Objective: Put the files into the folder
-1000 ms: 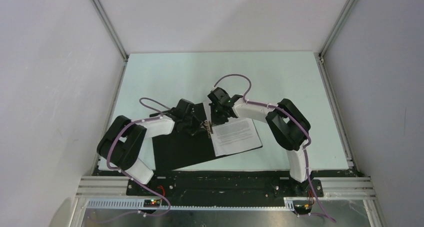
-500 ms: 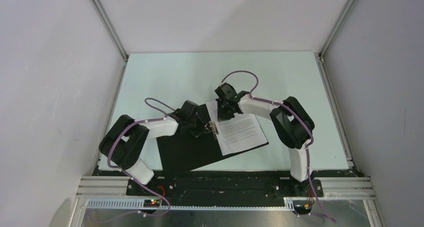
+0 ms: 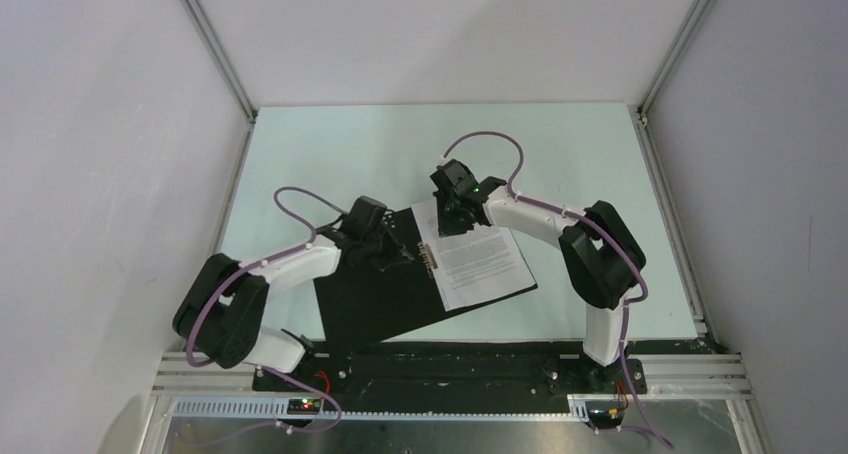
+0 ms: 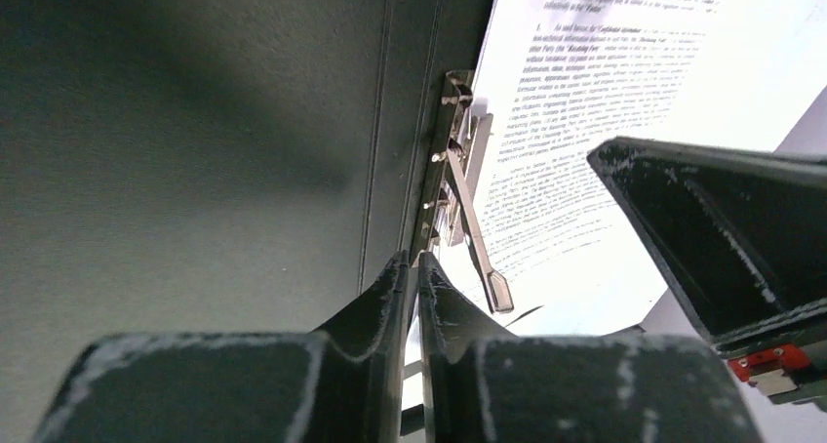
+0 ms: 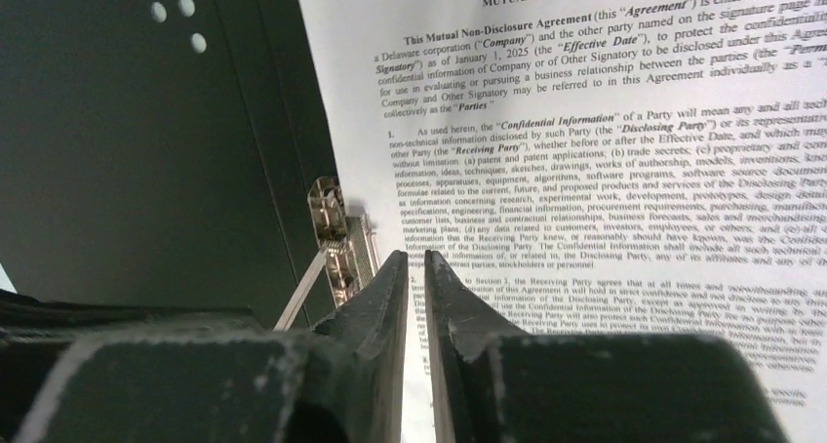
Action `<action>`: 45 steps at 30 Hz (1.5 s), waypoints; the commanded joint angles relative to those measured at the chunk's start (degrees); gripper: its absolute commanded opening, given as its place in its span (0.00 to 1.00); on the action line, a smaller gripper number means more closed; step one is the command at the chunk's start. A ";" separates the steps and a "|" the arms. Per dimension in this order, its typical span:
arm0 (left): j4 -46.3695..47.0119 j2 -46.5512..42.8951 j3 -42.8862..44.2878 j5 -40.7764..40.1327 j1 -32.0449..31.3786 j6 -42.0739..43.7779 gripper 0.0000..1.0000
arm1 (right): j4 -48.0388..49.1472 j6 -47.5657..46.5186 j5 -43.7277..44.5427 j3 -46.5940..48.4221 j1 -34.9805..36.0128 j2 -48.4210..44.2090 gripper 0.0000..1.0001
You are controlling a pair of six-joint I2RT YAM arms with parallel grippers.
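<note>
Since the earliest frame, the folder [image 3: 370, 309] and the printed sheet [image 3: 485, 264] are turned slightly, and both elbows are drawn outward. The folder is laid open, black inside up, at the near middle of the table [image 3: 560, 144]. The sheet is laid on its right half, just right of the metal clip [image 3: 428, 254]. The left gripper [image 3: 398, 254] is held by the spine and the right gripper [image 3: 452, 219] over the sheet's far edge. On each, the fingers are parted by a thin slit, with nothing pinched.
</note>
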 commanded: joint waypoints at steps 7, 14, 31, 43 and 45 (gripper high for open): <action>-5.55 -12.06 -8.10 -0.45 9.94 8.49 0.26 | -11.43 -4.76 9.95 8.82 8.55 -4.53 0.24; -5.72 -14.95 -14.08 0.37 15.46 7.66 0.26 | -16.86 -7.99 13.52 14.58 13.15 0.11 0.25; -5.64 -15.07 -16.77 -1.84 17.66 4.76 0.27 | -23.28 -14.59 17.18 23.96 16.67 9.31 0.23; -5.61 -14.60 -16.87 -1.88 18.08 4.78 0.27 | -23.90 -14.41 16.17 21.96 17.46 9.21 0.22; -5.58 -14.46 -16.86 -2.00 18.17 4.80 0.27 | -23.63 -14.17 15.74 21.46 17.57 8.83 0.22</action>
